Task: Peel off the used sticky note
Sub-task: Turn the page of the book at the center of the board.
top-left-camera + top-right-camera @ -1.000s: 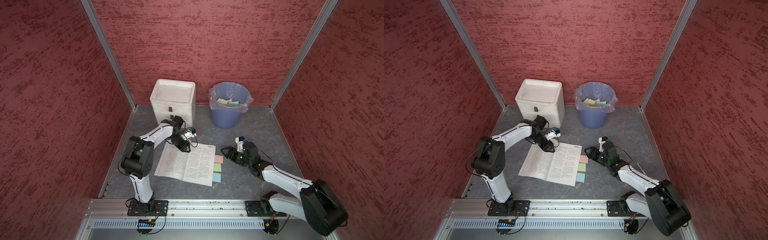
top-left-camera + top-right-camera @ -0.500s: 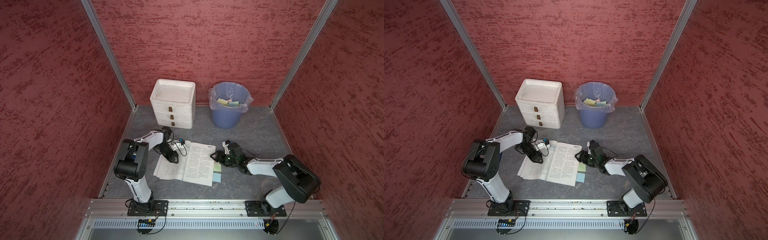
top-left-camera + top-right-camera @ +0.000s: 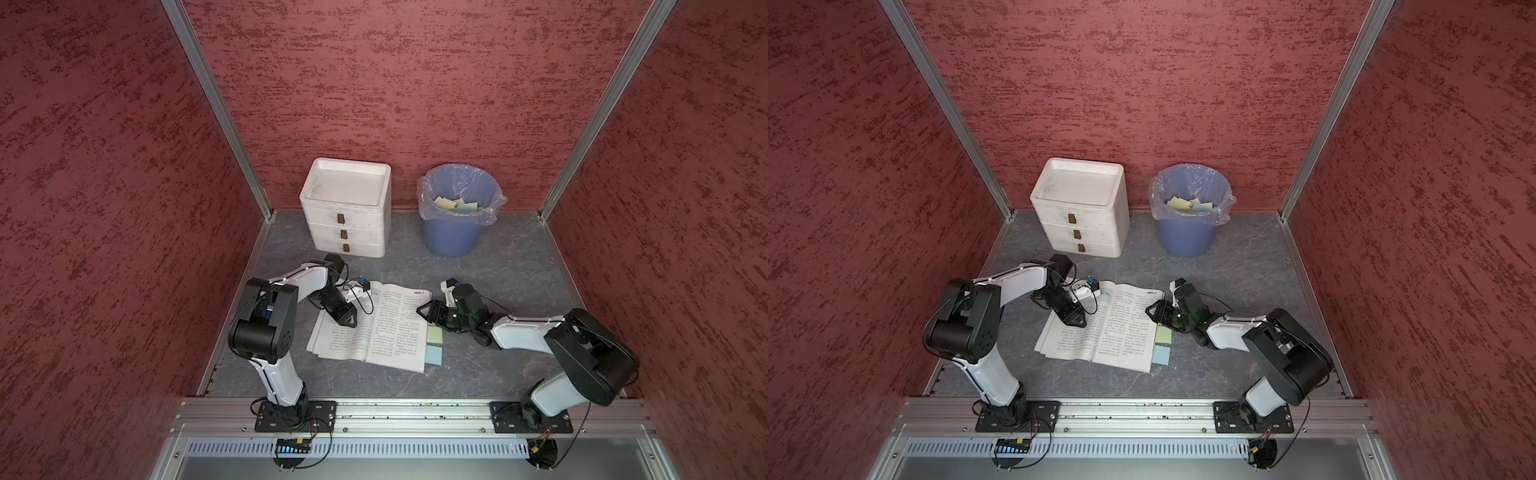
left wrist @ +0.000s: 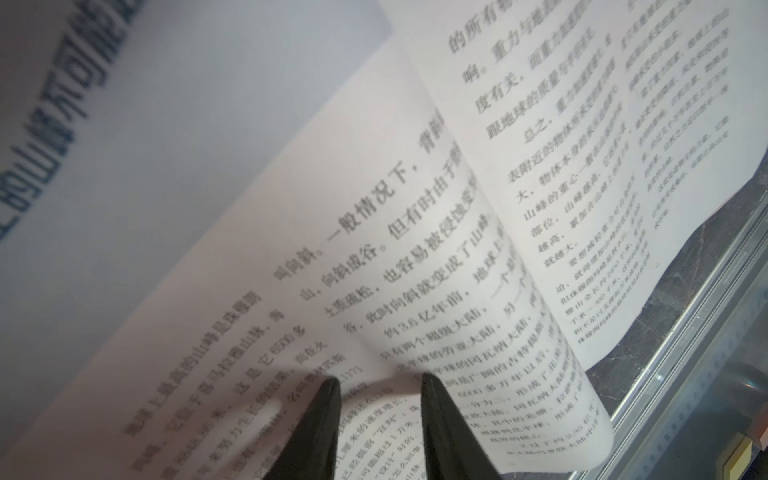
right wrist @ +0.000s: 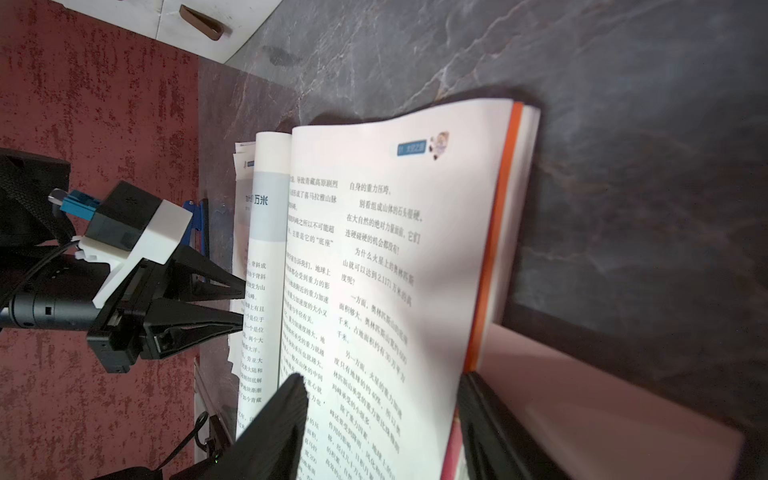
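Note:
An open book (image 3: 386, 328) (image 3: 1113, 328) lies on the grey floor. A green sticky note (image 3: 435, 335) and a blue one (image 3: 434, 355) stick out past its right page edge. A pink sticky note (image 5: 582, 399) lies beyond them; in both top views it is hidden under my right gripper (image 3: 426, 318) (image 3: 1152, 311). That gripper (image 5: 382, 376) is open and straddles the right page's outer edge, one finger over the text and one by the pink note. My left gripper (image 3: 351, 322) (image 4: 380, 376) (image 5: 243, 307) is open, tips on the left page beside a curled leaf.
A white three-drawer unit (image 3: 345, 216) stands at the back. Beside it is a blue bin (image 3: 455, 237) lined with a bag, with discarded notes inside. An aluminium rail (image 3: 407, 409) runs along the front. Red walls close in both sides.
Both arms came down onto the book. The left gripper slid from the far edge of the left page towards its middle. The right gripper moved left to the right page edge, covering the pink note.

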Controlling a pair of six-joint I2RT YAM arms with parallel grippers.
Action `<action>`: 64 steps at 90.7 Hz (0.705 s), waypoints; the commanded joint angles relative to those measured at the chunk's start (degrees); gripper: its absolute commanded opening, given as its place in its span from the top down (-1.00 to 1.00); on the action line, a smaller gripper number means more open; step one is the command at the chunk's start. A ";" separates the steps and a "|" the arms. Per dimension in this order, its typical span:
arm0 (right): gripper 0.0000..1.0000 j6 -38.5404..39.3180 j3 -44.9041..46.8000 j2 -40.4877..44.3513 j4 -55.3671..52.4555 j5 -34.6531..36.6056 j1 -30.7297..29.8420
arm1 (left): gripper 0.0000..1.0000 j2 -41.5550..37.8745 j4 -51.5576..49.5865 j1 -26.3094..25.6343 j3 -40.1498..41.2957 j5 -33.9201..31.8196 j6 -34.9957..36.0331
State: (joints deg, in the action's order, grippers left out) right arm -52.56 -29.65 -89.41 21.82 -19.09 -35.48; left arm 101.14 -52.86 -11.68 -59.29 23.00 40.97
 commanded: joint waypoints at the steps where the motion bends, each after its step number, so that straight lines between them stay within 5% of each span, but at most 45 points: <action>1: -0.25 -0.65 -1.26 -0.91 2.29 -0.66 -0.62 | 0.29 0.76 1.89 -0.62 0.89 -0.20 0.78; 42: -0.24 -2.28 -4.62 -1.40 3.50 -2.42 -3.68 | 0.30 0.68 1.50 -0.02 0.51 2.30 1.48; 64: -0.24 -2.55 -11.55 -6.41 2.16 -2.31 -7.51 | 0.34 -2.39 -5.60 11.78 -5.85 12.05 4.05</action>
State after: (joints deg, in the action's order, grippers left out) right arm -54.85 -38.48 -93.95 23.79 -20.88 -41.36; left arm 101.12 -55.57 -5.43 -61.60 29.10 42.54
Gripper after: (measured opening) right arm 0.621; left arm 0.336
